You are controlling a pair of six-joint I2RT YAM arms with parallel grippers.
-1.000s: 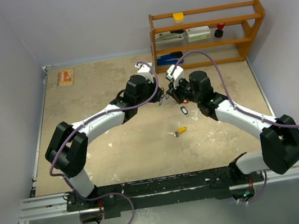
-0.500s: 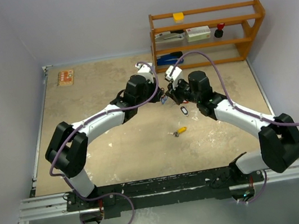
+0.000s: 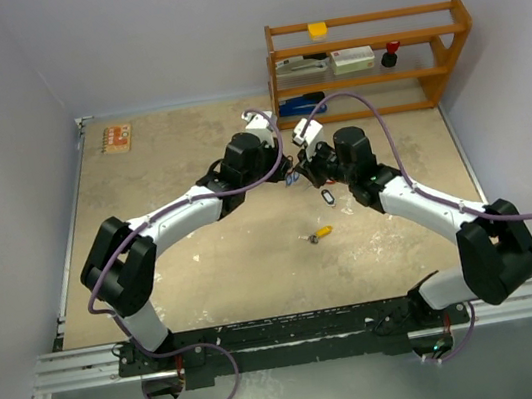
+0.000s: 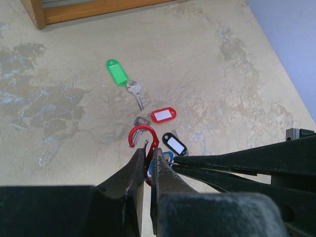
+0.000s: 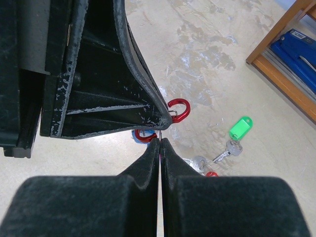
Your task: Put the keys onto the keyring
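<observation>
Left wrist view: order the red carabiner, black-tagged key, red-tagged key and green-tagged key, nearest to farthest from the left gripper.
1. red carabiner, held in the left gripper
2. black-tagged key, just right
3. red-tagged key, beyond that
4. green-tagged key, farthest, upper left

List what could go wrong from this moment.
1. The left gripper pinches the red carabiner only at its fingertips; a push from the right gripper, pressed tip to tip against it, might twist it loose.
2. The blue tag is barely visible between the grippers, so threading could miss unnoticed.
3. A dropped carabiner may scatter the green-tagged key lying loose nearby.
</observation>
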